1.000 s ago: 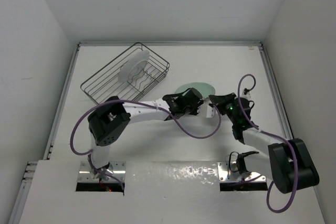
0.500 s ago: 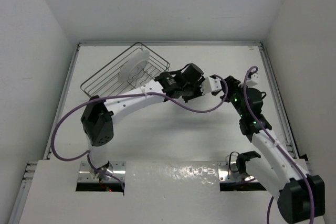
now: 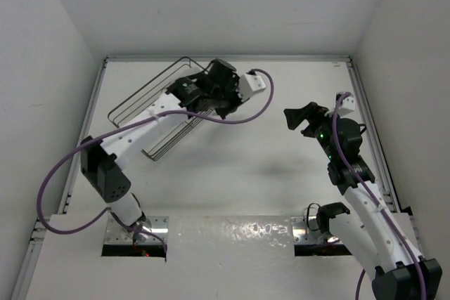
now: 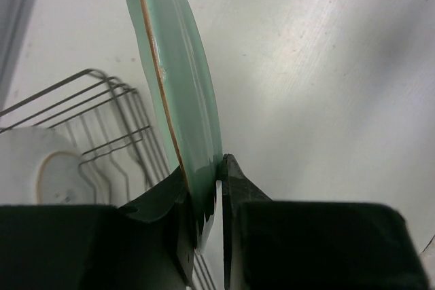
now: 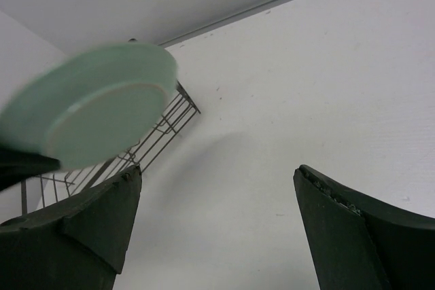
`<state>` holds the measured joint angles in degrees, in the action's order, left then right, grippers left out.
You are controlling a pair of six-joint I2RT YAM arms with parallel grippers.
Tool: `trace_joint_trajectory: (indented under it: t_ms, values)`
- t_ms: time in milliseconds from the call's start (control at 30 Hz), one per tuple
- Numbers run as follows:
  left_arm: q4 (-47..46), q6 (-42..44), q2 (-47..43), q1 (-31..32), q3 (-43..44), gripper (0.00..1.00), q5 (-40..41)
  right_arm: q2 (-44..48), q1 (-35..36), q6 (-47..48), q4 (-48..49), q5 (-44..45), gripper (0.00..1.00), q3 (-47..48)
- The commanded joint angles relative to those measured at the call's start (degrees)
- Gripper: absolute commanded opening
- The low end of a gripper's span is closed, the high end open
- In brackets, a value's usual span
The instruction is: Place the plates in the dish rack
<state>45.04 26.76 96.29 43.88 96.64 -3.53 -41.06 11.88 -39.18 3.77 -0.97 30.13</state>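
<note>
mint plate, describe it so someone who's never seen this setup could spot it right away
Find the dark wire dish rack at the far left corner of the table. Right by it, the left pincer pinches a round pale mint-green plate by its rim, held on edge in the air. The only other plate sits inside the rack, showing a white underside.

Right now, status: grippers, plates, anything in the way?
Left gripper shut on mint plate, on edge over rack. Right gripper open, empty, off right. Other plate already in rack. Nothing seen blocking.
</note>
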Motion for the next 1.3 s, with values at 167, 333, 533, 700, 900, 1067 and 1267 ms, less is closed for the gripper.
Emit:
trace_joint_trajectory:
  t_ms: [167,333,533,700,900,1067,1267]
  values:
    - [-1.6,3.6,-11.7,-8.6,8.9,0.0,-8.7,-0.3,0.4,-0.1,0.5,0.9,0.91,0.9]
    - [3.4,6.0,-8.7,-16.9,9.7,0.0,-15.1,-0.6,0.3,-0.8,0.7,0.9,0.91,0.0]
    - [9.5,8.7,-2.3,-25.0,14.7,0.0,-23.2,0.0,0.3,-0.8,-0.2,0.9,0.91,-0.9]
    - [15.7,11.2,3.2,-30.2,19.2,0.0,-28.5,-0.3,0.4,-0.6,-0.3,1.4,0.91,-1.0]
    - [15.5,12.2,2.8,-30.5,13.6,0.0,-32.0,-0.7,0.4,-1.3,0.4,2.2,0.91,-1.7]
    - [12.3,10.4,2.8,-30.5,11.4,0.0,-31.8,-1.0,0.4,-1.6,0.7,2.3,0.91,-2.1]
    - [10.0,9.5,3.9,-30.5,9.5,0.0,-30.8,-0.8,0.4,-1.5,0.8,2.3,0.91,-2.1]
